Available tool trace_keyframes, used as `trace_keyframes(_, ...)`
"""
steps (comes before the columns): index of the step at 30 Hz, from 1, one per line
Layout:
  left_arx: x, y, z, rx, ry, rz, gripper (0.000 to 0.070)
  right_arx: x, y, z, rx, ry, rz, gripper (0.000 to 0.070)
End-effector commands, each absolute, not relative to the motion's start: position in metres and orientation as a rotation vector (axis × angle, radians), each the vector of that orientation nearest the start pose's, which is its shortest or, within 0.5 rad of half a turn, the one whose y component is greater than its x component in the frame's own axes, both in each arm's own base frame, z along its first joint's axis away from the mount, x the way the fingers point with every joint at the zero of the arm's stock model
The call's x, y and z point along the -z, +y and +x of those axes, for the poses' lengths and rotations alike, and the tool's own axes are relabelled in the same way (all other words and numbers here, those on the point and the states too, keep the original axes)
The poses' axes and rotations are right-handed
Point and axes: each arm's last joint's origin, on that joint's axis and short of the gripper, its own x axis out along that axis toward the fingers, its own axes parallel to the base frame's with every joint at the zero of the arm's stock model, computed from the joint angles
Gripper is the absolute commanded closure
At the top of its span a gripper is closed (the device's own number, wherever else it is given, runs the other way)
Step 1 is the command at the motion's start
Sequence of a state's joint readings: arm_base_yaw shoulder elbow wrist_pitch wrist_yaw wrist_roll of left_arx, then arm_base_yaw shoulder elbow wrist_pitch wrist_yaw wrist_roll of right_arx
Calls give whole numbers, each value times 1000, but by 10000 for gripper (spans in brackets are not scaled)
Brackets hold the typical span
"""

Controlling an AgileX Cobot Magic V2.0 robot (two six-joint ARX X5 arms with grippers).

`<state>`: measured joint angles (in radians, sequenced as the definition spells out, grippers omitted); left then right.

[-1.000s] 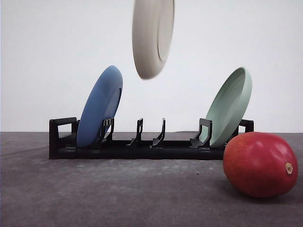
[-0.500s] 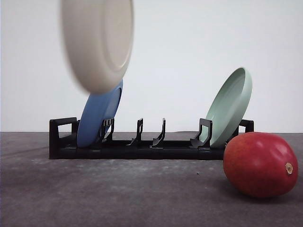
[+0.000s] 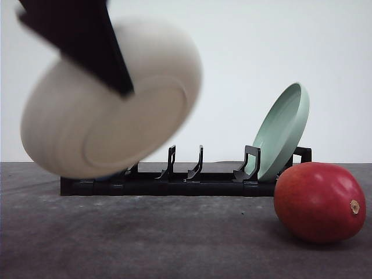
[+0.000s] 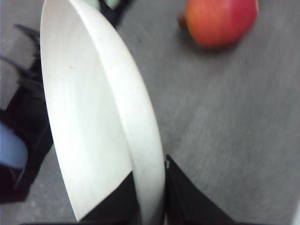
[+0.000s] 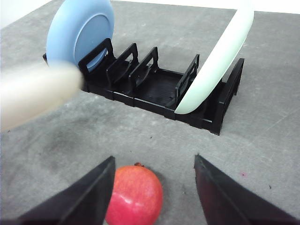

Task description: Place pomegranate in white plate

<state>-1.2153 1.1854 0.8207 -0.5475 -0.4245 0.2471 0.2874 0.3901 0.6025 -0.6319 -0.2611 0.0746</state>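
From my station I see the wide cream round plate [image 3: 110,102] tilted in the air at the left, before the long black slotted dish rack [image 3: 186,180]. The glossy red pomegranate [image 3: 319,201] lies on the grey table [image 3: 145,238], before the rack's right end.

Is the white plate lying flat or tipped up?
Tipped up. The left hand holds the white plate by its rim, tilted above the table.

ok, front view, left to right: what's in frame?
white plate held up by the left gripper → black dish rack → pale green plate standing in the rack → pomegranate on the table.
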Motion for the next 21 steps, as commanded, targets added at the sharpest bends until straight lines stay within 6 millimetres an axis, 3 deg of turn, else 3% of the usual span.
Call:
trace_keyframes(1, -232, -223, 91, 854, 519, 1062, 690, -282, 33, 83, -533, 415, 60, 361)
trace_keyframes(9, -186, -252, 92, 824, 525, 1365, 682, -282, 33, 83, -533, 414, 59, 361)
trace_keyframes(15, -172, -262, 89, 826, 538, 1410, 652, -282, 33, 83, -533, 414, 59, 361)
trace_keyframes(21, -173, -266, 91, 807, 524, 1330, 371, -282, 33, 83, -533, 414, 59, 361)
